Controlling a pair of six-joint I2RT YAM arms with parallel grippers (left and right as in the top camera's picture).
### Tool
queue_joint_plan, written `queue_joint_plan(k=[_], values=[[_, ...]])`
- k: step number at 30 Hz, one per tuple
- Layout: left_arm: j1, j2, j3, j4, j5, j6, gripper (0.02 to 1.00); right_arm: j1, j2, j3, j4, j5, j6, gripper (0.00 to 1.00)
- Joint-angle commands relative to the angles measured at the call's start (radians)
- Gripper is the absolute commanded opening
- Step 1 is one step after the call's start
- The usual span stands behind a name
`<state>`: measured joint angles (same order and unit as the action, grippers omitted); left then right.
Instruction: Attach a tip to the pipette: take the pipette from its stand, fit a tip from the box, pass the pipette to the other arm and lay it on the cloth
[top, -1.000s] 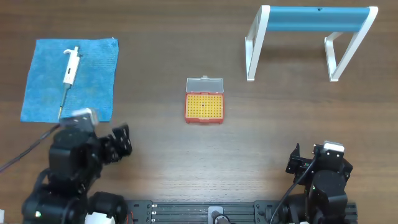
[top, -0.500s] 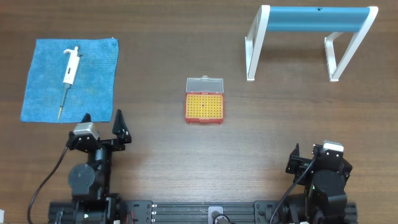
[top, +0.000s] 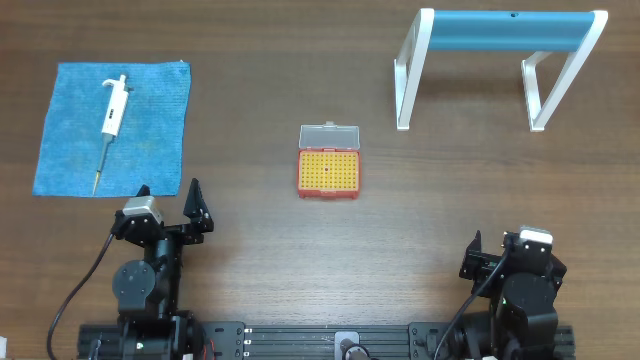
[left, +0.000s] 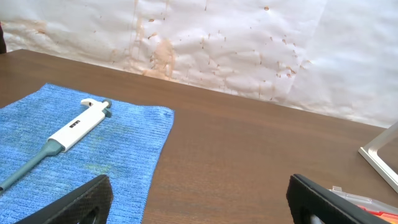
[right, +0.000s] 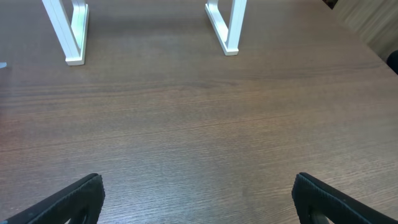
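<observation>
The white pipette (top: 111, 108) lies on the blue cloth (top: 150, 140) at the table's left, its tip end toward the near edge. The left wrist view shows the pipette (left: 74, 129) resting free on the cloth (left: 134, 149), well ahead of my left gripper (left: 199, 208). My left gripper (top: 167, 190) stands open and empty just off the cloth's near right corner. Close to its base at the bottom right, my right gripper (right: 199, 202) is open with nothing in it. The orange tip box (top: 328, 172) sits at mid-table with its lid open.
The white and blue pipette stand (top: 500, 30) is at the back right; two of its legs (right: 71, 31) show far ahead of the right gripper. Bare wooden table lies between the box and both arms.
The left arm has come down a little and turned its gripper near the cloth's near edge. The pipette stays on the cloth. The right arm has not moved.
</observation>
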<state>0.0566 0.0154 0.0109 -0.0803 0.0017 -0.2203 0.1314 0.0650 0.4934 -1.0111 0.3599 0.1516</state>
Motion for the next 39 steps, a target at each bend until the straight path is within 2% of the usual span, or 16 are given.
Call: queue_joint_plan(k=[1,5,6,7,8,10,11,13,15,19,20,39], values=[[0.002,-0.009,-0.005,-0.002,0.010,0.020,0.906,0.003,-0.007,-0.003,0.002,-0.006,-0.008,0.974],[0.002,-0.009,-0.005,-0.002,0.010,0.020,0.904,0.003,-0.007,-0.003,0.002,-0.011,-0.006,0.976],[0.002,-0.009,-0.005,-0.002,0.010,0.020,0.904,0.001,-0.010,-0.004,0.008,-0.062,-0.007,0.976],[0.002,-0.009,-0.005,-0.002,0.010,0.020,0.904,-0.008,-0.013,-0.013,0.052,-0.078,-0.006,0.976],[0.002,-0.009,-0.005,-0.002,0.010,0.020,0.904,-0.042,-0.018,-0.045,0.226,-0.110,-0.007,0.976],[0.002,-0.009,-0.005,-0.002,0.010,0.020,0.904,-0.133,-0.023,-0.190,0.620,-0.247,-0.008,0.978],[0.002,-0.009,-0.005,-0.002,0.010,0.020,0.906,-0.157,-0.023,-0.284,0.799,-0.285,-0.008,0.976],[0.002,-0.009,-0.005,-0.002,0.010,0.020,0.906,-0.160,-0.025,-0.449,1.103,-0.278,-0.008,0.976],[0.002,-0.009,-0.005,-0.002,0.010,0.020,0.906,-0.158,-0.039,-0.490,1.104,-0.279,-0.008,0.974],[0.002,-0.009,-0.005,-0.002,0.010,0.020,0.906,-0.112,-0.064,-0.489,0.941,-0.291,-0.008,0.972],[0.002,-0.009,-0.005,-0.002,0.010,0.020,0.904,-0.110,-0.064,-0.489,0.944,-0.309,-0.007,0.976],[0.002,-0.009,-0.005,-0.002,0.010,0.020,0.904,-0.110,-0.064,-0.489,0.944,-0.309,-0.008,0.974]])
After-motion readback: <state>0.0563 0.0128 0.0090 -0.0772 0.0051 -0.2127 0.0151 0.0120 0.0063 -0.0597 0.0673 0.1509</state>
